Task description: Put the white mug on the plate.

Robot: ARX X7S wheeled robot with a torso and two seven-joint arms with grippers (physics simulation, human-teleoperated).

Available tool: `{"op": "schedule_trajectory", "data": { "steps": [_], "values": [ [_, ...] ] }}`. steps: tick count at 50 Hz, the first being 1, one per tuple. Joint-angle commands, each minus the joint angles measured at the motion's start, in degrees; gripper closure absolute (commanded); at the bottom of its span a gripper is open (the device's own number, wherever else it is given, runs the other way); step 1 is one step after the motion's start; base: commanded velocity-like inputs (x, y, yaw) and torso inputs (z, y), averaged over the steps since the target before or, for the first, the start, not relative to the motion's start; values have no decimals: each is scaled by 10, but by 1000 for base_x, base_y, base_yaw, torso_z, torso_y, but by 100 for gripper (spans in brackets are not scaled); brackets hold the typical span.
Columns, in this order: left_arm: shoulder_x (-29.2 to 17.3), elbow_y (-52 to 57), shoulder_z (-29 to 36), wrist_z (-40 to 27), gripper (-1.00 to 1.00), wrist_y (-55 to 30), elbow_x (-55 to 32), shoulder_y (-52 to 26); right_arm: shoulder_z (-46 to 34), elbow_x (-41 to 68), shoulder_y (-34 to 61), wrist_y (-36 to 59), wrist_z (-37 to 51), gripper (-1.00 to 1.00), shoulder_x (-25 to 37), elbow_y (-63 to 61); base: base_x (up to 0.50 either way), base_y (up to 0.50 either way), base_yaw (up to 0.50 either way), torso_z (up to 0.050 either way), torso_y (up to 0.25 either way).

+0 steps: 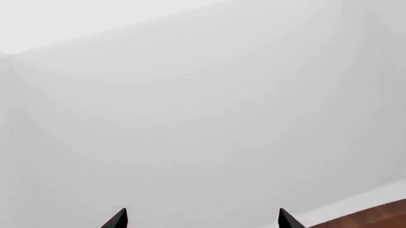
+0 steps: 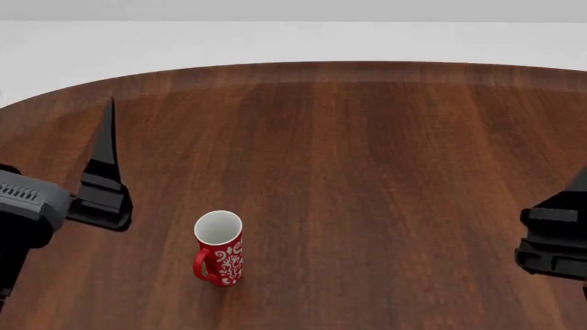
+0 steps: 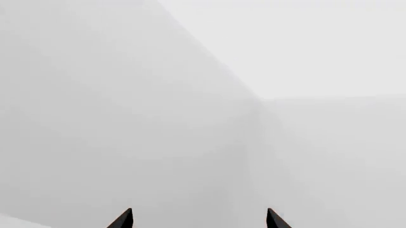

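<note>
Red mug [image 2: 220, 249] upright — wooden table [image 2: 385, 172].

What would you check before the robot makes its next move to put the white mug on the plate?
1. White mug in sight: not ok. No view shows it.
2. Plate in sight: not ok. No view shows it either.
3. Wrong mug ruled out: ok. The only mug on the table is the red mug, upright, in front of the robot.
4. Left gripper empty, fingers apart: ok. Nothing sits between the tips.
5. Right gripper empty, fingers apart: ok.
6. Arms clear of the red mug: ok. Both are off to the sides, touching nothing.
</note>
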Motion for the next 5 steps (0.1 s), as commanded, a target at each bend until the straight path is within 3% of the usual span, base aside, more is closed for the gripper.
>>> {"op": "schedule_trajectory", "data": {
  "steps": [1,5],
  "values": [
    [-8,40,0,7,-100,-54,-13,-48,-49,31,110,10,-26,-100,33,5,0,0,0,0,0],
    [-11,58,2,9,-100,-73,-18,-63,-39,31,94,-15,-30,-100,49,6,0,0,0,0,0]
  ]
}}
